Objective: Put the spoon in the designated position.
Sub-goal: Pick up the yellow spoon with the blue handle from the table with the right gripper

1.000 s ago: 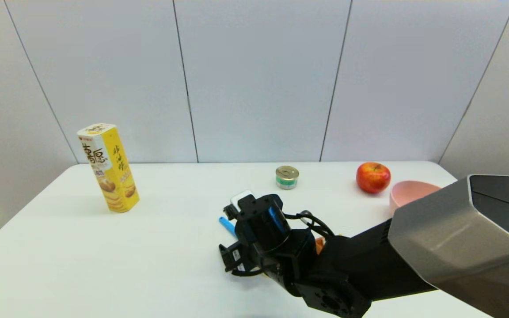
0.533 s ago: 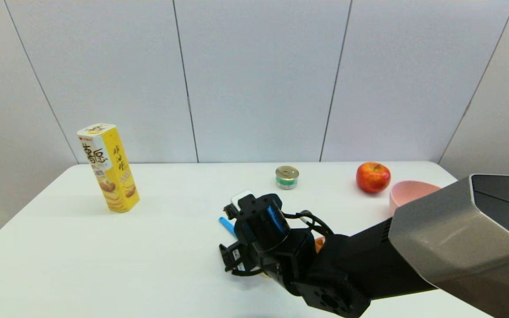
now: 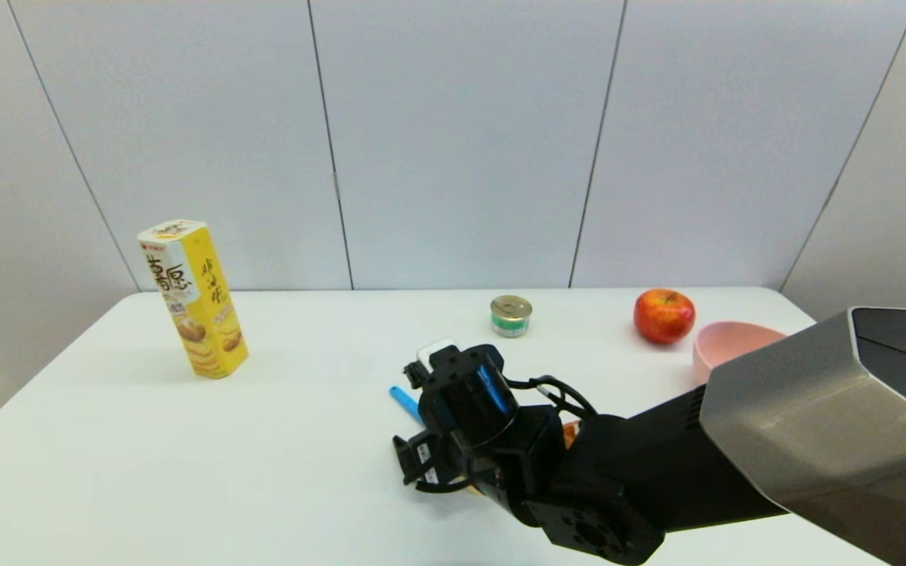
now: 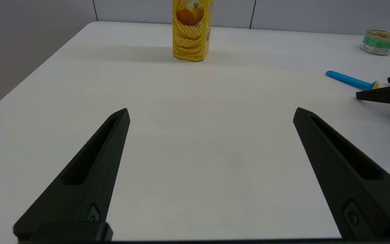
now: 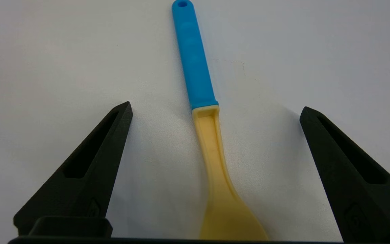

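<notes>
The spoon (image 5: 206, 128) lies flat on the bare white tabletop (image 3: 303, 472), pale yellow bowl toward the wrist and blue handle pointing away. My right gripper (image 5: 216, 106) is open and straddles the spoon's neck, one finger on each side and neither touching it. In the head view only the blue handle tip of the spoon (image 3: 404, 402) shows, left of the right gripper (image 3: 414, 417). No mark on the table shows the designated position. The left gripper (image 4: 211, 110) hovers open and empty over the table's left part, and from there the spoon (image 4: 349, 80) shows at the far right.
A yellow chip box (image 3: 193, 299) stands at the back left. At the back sit a small can (image 3: 510, 315) and a red apple (image 3: 664, 315), with a pink bowl (image 3: 732, 346) at the right, partly behind my right arm.
My right arm has shifted very slightly to the right. The spoon lies where it was.
</notes>
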